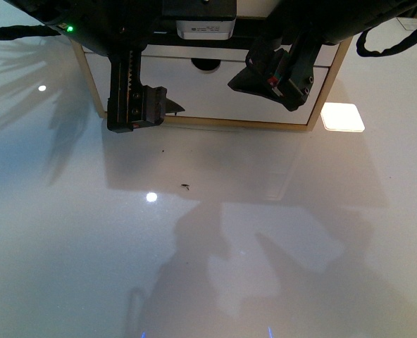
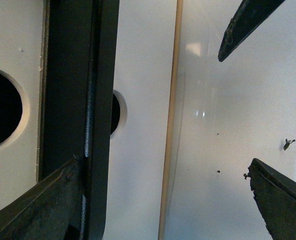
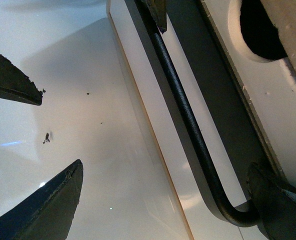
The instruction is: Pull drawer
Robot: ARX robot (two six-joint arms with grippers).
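The drawer (image 1: 166, 51) is the upper white front in a wood-framed cabinet, and its black bar handle (image 1: 240, 41) runs across under my arms. My left gripper (image 1: 144, 107) and right gripper (image 1: 279, 83) hang open in front of the cabinet. In the left wrist view, the left gripper (image 2: 164, 161) spans the handle (image 2: 70, 100), with one finger (image 2: 38, 210) lying against it. The right gripper (image 3: 165, 165) also straddles the handle (image 3: 188, 125), one finger (image 3: 278, 200) by the bar's bent end. The drawer's half-round notch (image 3: 260, 30) shows beyond the bar.
Below the handled drawer is a plain white drawer front (image 1: 215, 91) with only a notch (image 1: 206, 65). The cabinet's wooden base edge (image 1: 229, 123) meets the glossy white table (image 1: 194, 246). A bright light patch (image 1: 342, 117) and a small dark speck (image 1: 186, 186) lie on the table.
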